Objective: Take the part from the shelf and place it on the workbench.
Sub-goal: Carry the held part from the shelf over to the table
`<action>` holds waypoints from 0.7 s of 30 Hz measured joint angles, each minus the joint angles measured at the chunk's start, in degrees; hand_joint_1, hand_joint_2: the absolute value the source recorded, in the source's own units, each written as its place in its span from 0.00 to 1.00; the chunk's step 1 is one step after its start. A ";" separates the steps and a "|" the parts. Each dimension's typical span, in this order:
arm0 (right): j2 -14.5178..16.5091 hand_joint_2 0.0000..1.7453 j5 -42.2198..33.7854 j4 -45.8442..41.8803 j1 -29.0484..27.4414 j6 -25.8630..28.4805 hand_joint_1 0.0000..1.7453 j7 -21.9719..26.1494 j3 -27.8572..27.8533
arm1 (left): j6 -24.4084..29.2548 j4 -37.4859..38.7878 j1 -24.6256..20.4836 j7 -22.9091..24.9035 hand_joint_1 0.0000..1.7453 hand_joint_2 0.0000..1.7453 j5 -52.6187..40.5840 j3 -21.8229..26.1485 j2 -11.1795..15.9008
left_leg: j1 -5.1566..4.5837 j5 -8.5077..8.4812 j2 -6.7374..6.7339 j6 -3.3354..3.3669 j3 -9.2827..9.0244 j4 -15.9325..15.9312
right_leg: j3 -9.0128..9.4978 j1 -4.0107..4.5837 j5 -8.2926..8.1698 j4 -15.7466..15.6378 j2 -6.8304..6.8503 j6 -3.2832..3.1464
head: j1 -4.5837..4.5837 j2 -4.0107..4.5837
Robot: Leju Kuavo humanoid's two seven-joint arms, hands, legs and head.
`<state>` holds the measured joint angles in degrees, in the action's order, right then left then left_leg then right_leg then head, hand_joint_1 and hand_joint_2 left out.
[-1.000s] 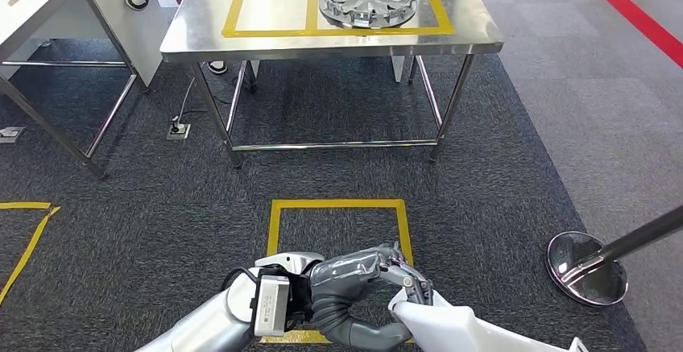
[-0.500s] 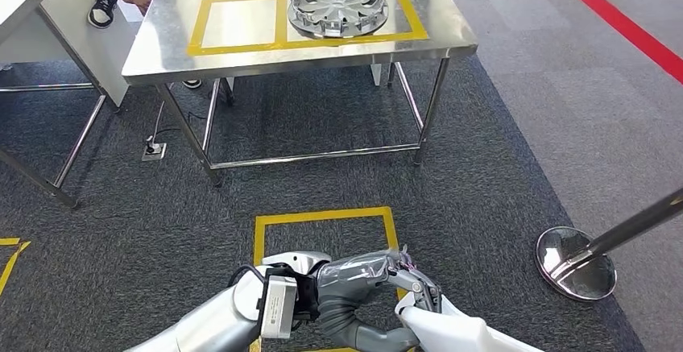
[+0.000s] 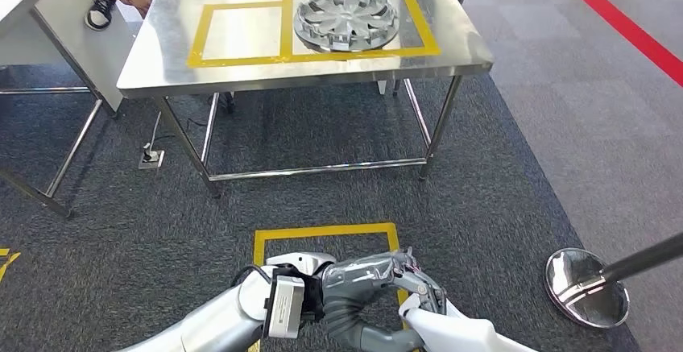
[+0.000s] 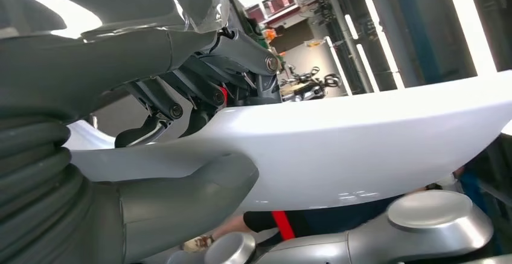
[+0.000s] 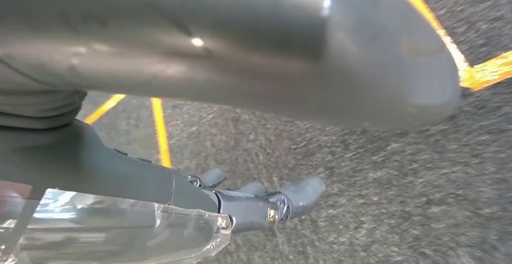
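The left hand (image 3: 366, 287) grips the edge of a white curved part (image 3: 451, 332) low in the head view, thumb under it and dark fingers (image 4: 181, 104) over it. Most of this part is cut off by the picture's border. The right hand (image 5: 265, 206) hangs free above the carpet, its fingers stretched. Below is dark grey carpet (image 3: 499, 199) with a yellow tape square (image 3: 326, 233). Well ahead stands a steel workbench (image 3: 161, 62), where a silver wheel cover (image 3: 346, 16) lies inside a yellow taped square. A person's shoe (image 3: 101, 7) shows beside the workbench.
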<state>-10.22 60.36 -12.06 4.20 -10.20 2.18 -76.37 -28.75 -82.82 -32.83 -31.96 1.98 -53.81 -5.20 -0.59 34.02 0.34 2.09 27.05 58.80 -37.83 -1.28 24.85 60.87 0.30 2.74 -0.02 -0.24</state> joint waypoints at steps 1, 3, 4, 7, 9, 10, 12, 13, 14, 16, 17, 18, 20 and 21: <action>0.01 0.00 0.05 0.00 -0.01 0.04 0.00 -0.20 0.00 | 0.10 0.07 -0.04 -0.04 1.00 1.00 0.03 -0.01 0.02 | -0.04 0.15 0.02 -0.35 -0.20 0.08 | 0.22 0.13 0.59 0.03 -0.03 -0.52 | -0.05 0.00; 0.01 0.00 0.21 -0.01 -0.01 0.11 0.00 -0.35 0.01 | 0.27 0.07 -0.17 -0.08 1.00 1.00 0.12 0.04 -0.07 | 0.03 -0.63 -0.05 -0.96 1.01 2.38 | 1.12 -0.02 1.07 -0.23 -0.28 -1.44 | -0.10 0.00; 0.02 0.00 0.30 -0.01 0.05 0.16 0.00 -0.35 0.02 | 0.34 0.07 -0.24 -0.11 1.00 1.00 0.16 0.07 -0.11 | 0.08 -1.20 -0.05 -1.25 2.67 4.88 | 1.74 -0.16 1.45 -0.48 -0.35 -1.81 | -0.15 0.00; 0.14 0.00 0.58 -0.01 0.09 0.36 0.00 -0.33 0.04 | 0.42 0.19 -0.19 -0.15 1.00 1.00 0.22 0.16 -0.04 | 0.26 0.73 -0.06 -2.04 10.31 14.45 | 3.83 -0.38 2.95 -0.98 -0.49 -2.28 | -0.27 0.00; 0.34 0.00 0.74 -0.01 -0.01 0.47 0.00 -0.30 0.09 | 0.44 0.39 -0.07 -0.15 1.00 1.00 0.23 0.25 0.06 | 0.25 2.99 -0.06 -2.12 14.23 16.66 | 5.39 -0.37 4.23 -1.02 -0.67 -2.24 | -0.29 0.00; 0.43 0.00 0.79 -0.01 -0.04 0.49 0.00 -0.24 0.15 | 0.45 0.47 -0.03 -0.15 1.00 1.00 0.23 0.31 0.11 | 0.20 2.74 -0.05 -1.97 15.01 15.51 | 6.30 -0.31 4.92 -1.03 -0.77 -2.23 | -0.31 0.00; 0.59 0.00 0.84 -0.01 -0.02 0.53 0.00 -0.04 0.28 | 0.46 0.51 0.03 -0.15 1.00 1.00 0.23 0.48 0.18 | -0.11 -2.10 -0.03 -1.11 14.48 9.25 | 8.08 -0.14 6.35 -1.10 -0.91 -2.18 | -0.28 0.00; 0.76 0.00 0.84 0.00 0.06 0.54 0.00 0.09 0.34 | 0.47 0.54 0.05 -0.15 1.00 1.00 0.21 0.56 0.23 | -0.44 -5.39 0.14 -0.47 13.91 5.90 | 8.89 -0.02 7.08 -1.14 -1.01 -2.02 | -0.24 0.00; 0.89 0.00 0.84 -0.01 0.16 0.58 0.00 0.23 0.39 | 0.48 0.57 0.09 -0.16 1.00 1.00 0.15 0.63 0.26 | -0.74 -7.81 0.33 0.07 13.34 3.35 | 9.51 0.02 7.81 -1.27 -1.12 -1.77 | -0.24 0.00; 1.17 0.00 0.88 -0.01 0.34 0.77 0.00 0.49 0.51 | 0.54 0.63 0.16 -0.17 1.00 1.00 -0.01 0.78 0.26 | -1.14 -9.22 0.66 0.79 12.30 1.36 | 10.86 0.07 8.35 -1.51 -1.32 -1.08 | -0.34 0.00; 1.20 0.00 0.92 -0.02 0.39 0.99 0.00 0.60 0.63 | 0.59 0.61 0.16 -0.19 1.00 1.00 -0.09 0.90 0.14 | -1.07 -8.83 0.68 0.99 11.39 0.93 | 11.36 0.03 8.15 -1.41 -1.35 -0.73 | -0.41 0.00; 1.27 0.00 0.96 -0.01 0.41 1.24 0.00 0.66 0.76 | 0.66 0.60 0.17 -0.21 1.00 1.00 -0.16 1.02 0.02 | -0.93 -8.70 0.61 1.22 10.34 0.43 | 11.41 0.01 7.62 -0.47 -1.28 -0.45 | -0.39 0.00; 1.30 0.00 1.01 0.00 0.61 1.78 0.00 0.75 0.97 | 0.84 0.57 0.19 -0.27 1.00 1.00 -0.32 1.24 -0.22 | -0.65 -8.12 0.48 1.69 8.47 -0.32 | 8.71 -0.03 6.73 4.57 -1.10 -0.06 | -0.22 0.00; 1.26 0.00 1.03 0.00 0.69 1.93 0.00 0.76 1.01 | 0.93 0.59 0.26 -0.31 1.00 1.00 -0.46 1.31 -0.23 | -0.57 -7.63 0.41 1.84 7.83 -0.49 | 6.23 -0.06 7.14 8.06 -0.99 0.07 | -0.14 0.00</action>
<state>-8.97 61.39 -12.06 4.89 -8.27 2.95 -75.36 -27.82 -82.23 -32.57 -32.27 1.51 -52.51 -5.43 -1.15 26.39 0.75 3.93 34.88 58.30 -31.60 -1.34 31.99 68.93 -0.70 2.80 -0.16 -0.24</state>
